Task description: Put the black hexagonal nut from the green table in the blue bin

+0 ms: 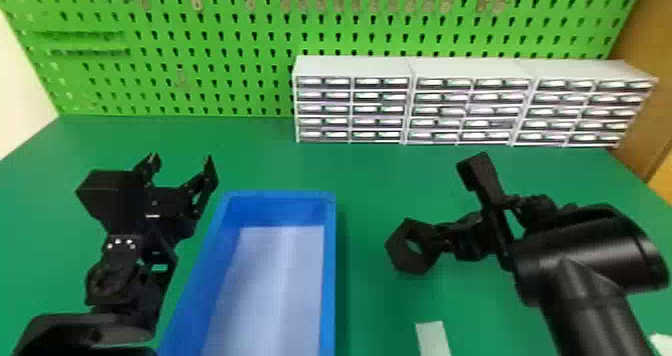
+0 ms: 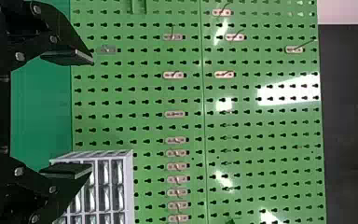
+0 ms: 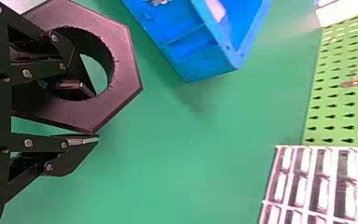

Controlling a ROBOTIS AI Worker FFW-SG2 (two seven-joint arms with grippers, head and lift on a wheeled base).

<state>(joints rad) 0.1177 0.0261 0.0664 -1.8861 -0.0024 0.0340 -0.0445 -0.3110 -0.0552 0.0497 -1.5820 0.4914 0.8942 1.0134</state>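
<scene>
To the right of the blue bin [image 1: 328, 260], my right gripper [image 1: 445, 237] holds the black hexagonal nut [image 1: 400, 247] over the green table [image 1: 370, 175]. In the right wrist view the right gripper [image 3: 95, 116] is shut on one side of the nut [image 3: 126, 56], one finger through its hole and the other against its outer edge. The blue bin [image 3: 205, 65] lies beyond the nut there. My left gripper [image 1: 182, 167] stands open and holds nothing, left of the bin's far end; in the left wrist view the left gripper [image 2: 92, 114] has its fingers wide apart.
White drawer cabinets [image 1: 350, 110] stand at the back right against the green pegboard [image 1: 215, 40]. A pale strip [image 1: 433, 337] lies on the table near the front, right of the bin. A white sheet [image 1: 280, 280] covers the bin's floor.
</scene>
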